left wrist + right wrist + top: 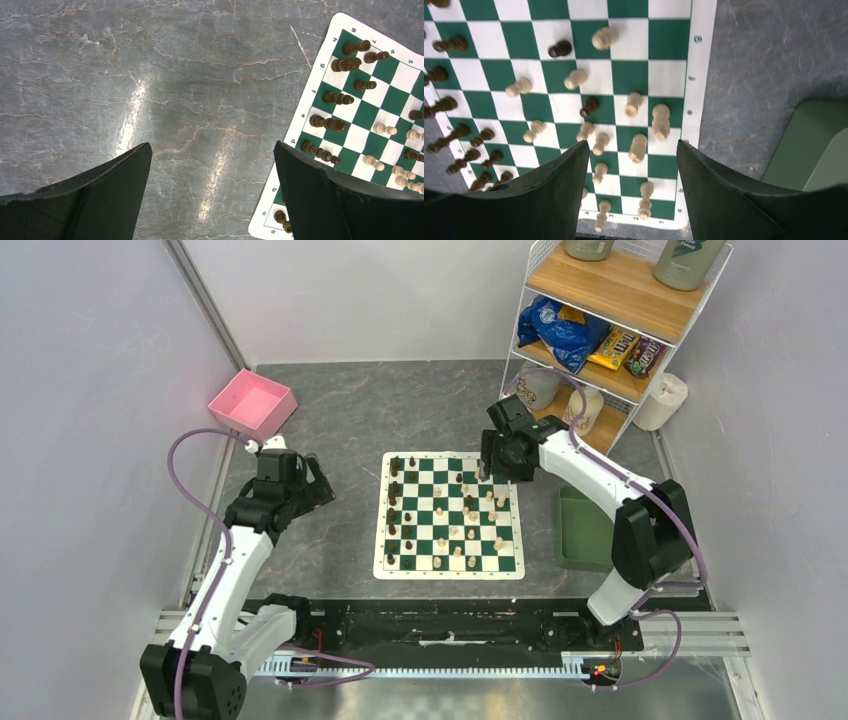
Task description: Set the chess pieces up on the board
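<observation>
The board (450, 573) lies flat in the middle of the table. Dark chess pieces (393, 502) stand mostly along its left columns. Pale chess pieces (470, 530) are scattered over its right half. My left gripper (320, 487) hangs over bare table left of the board, open and empty (212, 150); the left wrist view shows the board's edge (300, 117) and dark pieces (330, 123) to its right. My right gripper (487, 470) hovers over the board's far right corner, open and empty (632, 145), with pale pieces (660, 121) below it and a dark piece (559, 48) farther off.
A pink bin (252, 403) sits at the far left. A plain green tray (583, 528) lies right of the board and shows in the right wrist view (809, 145). A wire shelf (610, 310) with snack bags stands at the back right, with a white roll (662, 400) beside it.
</observation>
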You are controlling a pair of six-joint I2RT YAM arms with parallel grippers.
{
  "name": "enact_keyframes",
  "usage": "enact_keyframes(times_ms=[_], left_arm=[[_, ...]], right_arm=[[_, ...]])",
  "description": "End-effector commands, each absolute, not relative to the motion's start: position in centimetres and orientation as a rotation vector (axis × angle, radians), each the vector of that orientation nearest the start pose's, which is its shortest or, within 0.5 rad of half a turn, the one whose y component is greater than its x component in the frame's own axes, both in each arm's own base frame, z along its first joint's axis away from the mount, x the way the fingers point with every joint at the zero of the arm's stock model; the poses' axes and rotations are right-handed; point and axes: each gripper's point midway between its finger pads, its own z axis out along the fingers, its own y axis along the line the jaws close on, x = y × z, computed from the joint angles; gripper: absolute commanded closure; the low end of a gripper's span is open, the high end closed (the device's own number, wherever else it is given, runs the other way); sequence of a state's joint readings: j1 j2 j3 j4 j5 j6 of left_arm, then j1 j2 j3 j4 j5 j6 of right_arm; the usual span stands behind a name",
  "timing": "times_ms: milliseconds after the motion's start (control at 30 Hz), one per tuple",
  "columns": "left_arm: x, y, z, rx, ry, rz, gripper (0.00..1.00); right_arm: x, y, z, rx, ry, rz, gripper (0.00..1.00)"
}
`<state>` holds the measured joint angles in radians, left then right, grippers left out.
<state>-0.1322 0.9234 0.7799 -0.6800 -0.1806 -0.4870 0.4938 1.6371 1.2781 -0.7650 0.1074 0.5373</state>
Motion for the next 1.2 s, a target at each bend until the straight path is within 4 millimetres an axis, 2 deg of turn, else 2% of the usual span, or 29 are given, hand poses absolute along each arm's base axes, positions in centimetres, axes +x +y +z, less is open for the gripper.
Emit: enact_keyframes(times_ms=[0,133,267,500,733,833,967,1167], left_arm=[[25.9,-1.9,15.1,-0.47,2.297,-0.067,0.01],[25.9,-1.8,15.0,-0.479,2.292,-0.058,0.01],[26.0,-2.1,14.6,-0.472,2.311,-0.071,0.01],[26.0,-1.8,15.0,-0.474,2.299,-0.059,0.01],[25.5,-1.3,15.4,-0.487,2.274,-0.039,0.01],[25.5,-1.3,15.5,-0.491,2.272,-0.035,0.01],[25.5,-1.2,15.4,-0.494,2.279,-0.028,0.01],[25.4,-1.2,15.3,-0.496,2.279,-0.026,0.01]], right_arm=[[34.8,18.9,11.9,0.036,2.643,0.192,0.27],[35.9,19.9,12.1,0.025,2.643,0.218,0.28],[35.5,21.4,12.1,-0.029,2.672,0.273,0.28],[34.3,23.8,10.7,-0.149,2.72,0.285,0.31],[33.7,25.3,11.0,-0.265,2.701,0.281,0.35],[32.7,25.6,11.4,-0.289,2.7,0.291,0.35],[30.0,26.4,12.2,-0.366,2.727,0.313,0.33],[25.5,27.6,12.1,-0.439,2.751,0.333,0.34]])
